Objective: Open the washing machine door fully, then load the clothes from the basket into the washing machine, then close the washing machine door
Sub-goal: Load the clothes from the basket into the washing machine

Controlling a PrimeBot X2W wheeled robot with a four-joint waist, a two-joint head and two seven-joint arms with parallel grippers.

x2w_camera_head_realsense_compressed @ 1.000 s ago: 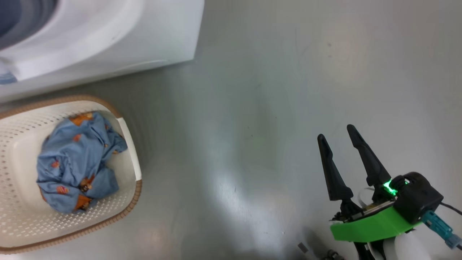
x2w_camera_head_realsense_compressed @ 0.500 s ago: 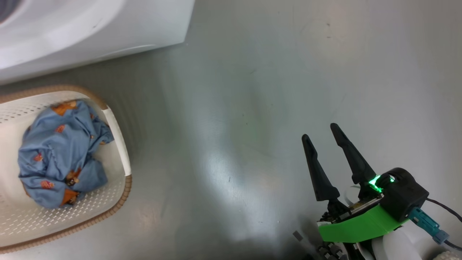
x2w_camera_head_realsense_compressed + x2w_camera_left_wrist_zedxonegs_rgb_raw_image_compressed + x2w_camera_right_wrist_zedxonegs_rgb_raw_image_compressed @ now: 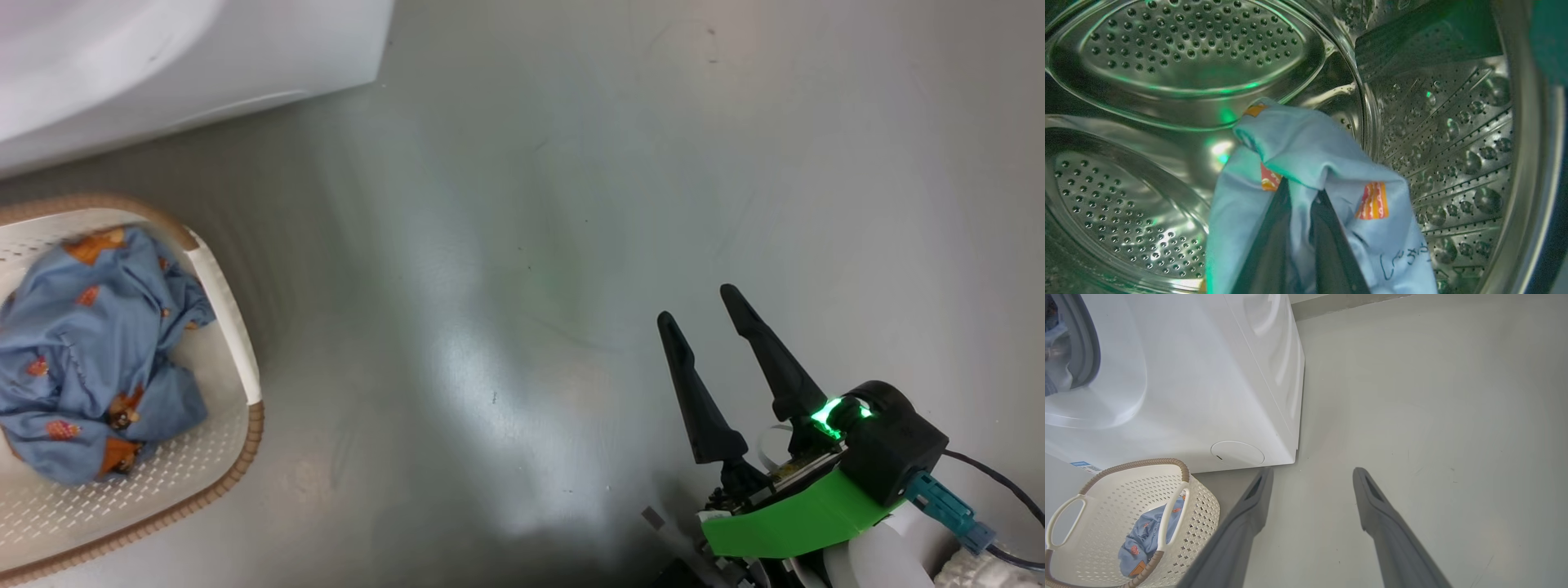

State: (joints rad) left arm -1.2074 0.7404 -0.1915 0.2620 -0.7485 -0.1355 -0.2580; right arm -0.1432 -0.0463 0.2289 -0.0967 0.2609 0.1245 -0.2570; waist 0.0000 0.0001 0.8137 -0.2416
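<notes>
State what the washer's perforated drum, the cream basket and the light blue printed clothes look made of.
Perforated silver drum: likely stainless steel, polished; it mirrors light and has punched holes.
Cream perforated basket: seemingly moulded plastic, matt, with even holes; its brown rim looks woven, material unclear.
Light blue printed clothes: soft thin fabric, matt; it creases and drapes.

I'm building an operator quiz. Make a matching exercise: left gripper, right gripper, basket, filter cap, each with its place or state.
1 left gripper
2 right gripper
3 basket
4 filter cap

A jaws open over bare floor
B low on the washing machine front
C jaws shut on a garment in the drum
D on the floor, holding clothes

Pairs: 1-C, 2-A, 3-D, 4-B
</notes>
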